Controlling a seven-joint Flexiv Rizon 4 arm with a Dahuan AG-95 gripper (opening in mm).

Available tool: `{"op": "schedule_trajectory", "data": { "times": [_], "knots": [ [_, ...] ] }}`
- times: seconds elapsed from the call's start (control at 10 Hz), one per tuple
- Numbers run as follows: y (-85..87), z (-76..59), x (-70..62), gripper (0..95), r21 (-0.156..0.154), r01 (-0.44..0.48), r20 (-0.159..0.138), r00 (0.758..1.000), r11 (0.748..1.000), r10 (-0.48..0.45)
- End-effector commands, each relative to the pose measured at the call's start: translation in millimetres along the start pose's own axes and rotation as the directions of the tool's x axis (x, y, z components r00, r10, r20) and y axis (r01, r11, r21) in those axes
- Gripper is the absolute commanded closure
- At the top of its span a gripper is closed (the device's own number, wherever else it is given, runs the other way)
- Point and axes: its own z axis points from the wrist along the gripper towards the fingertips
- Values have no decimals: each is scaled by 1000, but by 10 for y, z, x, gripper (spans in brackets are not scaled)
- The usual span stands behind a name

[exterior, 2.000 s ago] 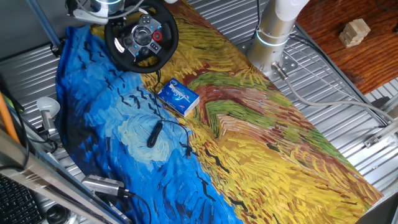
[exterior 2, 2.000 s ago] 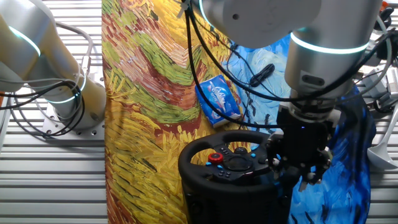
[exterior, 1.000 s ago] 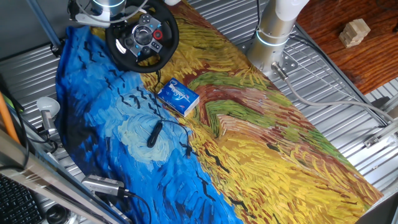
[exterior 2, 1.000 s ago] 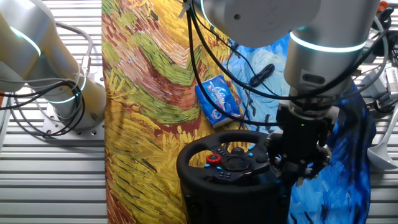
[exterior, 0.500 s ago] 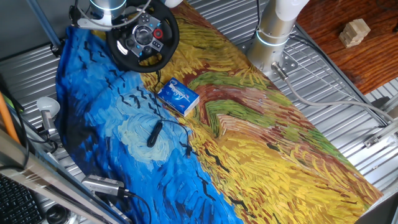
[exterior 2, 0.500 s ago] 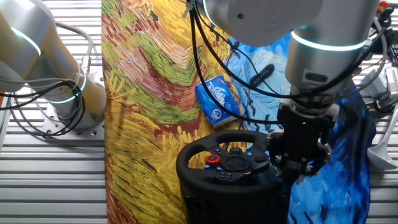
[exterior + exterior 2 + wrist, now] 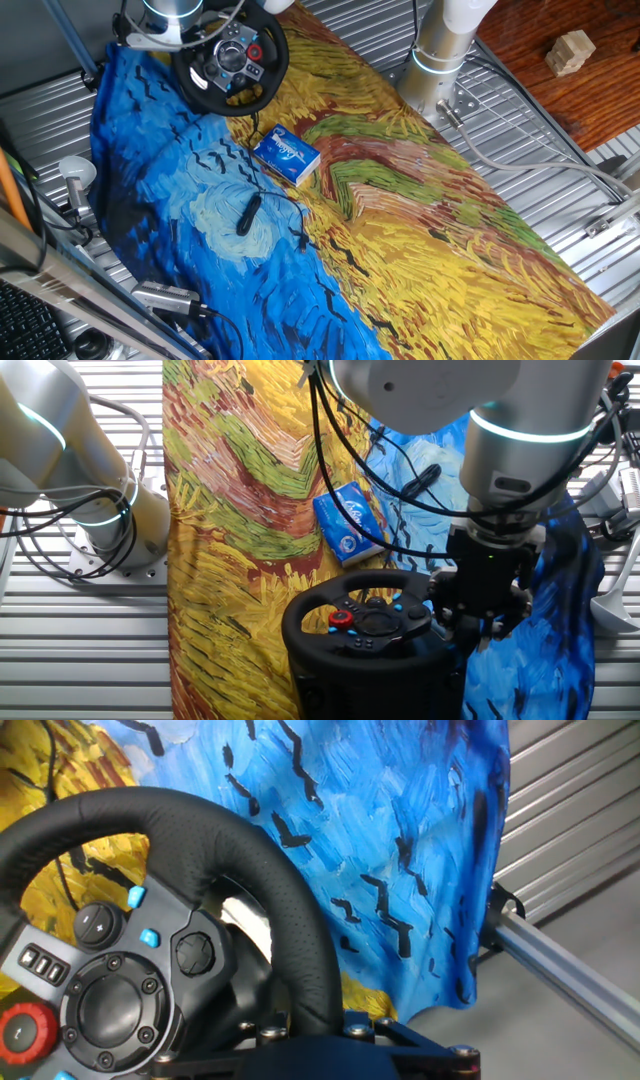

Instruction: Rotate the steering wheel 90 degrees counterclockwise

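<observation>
The black steering wheel (image 7: 228, 58) stands at the far left end of the painted cloth, hub buttons and red knob facing up. It also shows in the other fixed view (image 7: 362, 622) and fills the left of the hand view (image 7: 190, 830). My gripper (image 7: 183, 38) is shut on the wheel's rim at its blue-cloth side, seen in the other fixed view (image 7: 472, 628). In the hand view the rim runs down between the gripper's (image 7: 310, 1032) fingers at the bottom edge.
A blue box (image 7: 286, 156) lies on the cloth near the wheel, also in the other fixed view (image 7: 348, 522). A black cable with a small dark device (image 7: 246, 214) lies on the blue part. The arm's base (image 7: 440, 50) stands at the table's far side.
The gripper has shifted a little along with the rim it holds. The wheel has turned slightly; its red knob moved a bit left in the other fixed view.
</observation>
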Motion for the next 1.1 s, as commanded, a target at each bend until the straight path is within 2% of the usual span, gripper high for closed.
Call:
{"op": "schedule_trajectory", "data": {
  "times": [0.1,0.5,0.9,1.1],
  "knots": [
    [9,2,-18,950,-1,10,4,1000,1000,-10],
    [17,2,-74,950,-3,44,9,999,999,-44],
    [37,41,-150,950,-4,119,28,992,993,-119],
    [33,25,-218,950,-1,166,27,986,986,-165]
  ]
}}
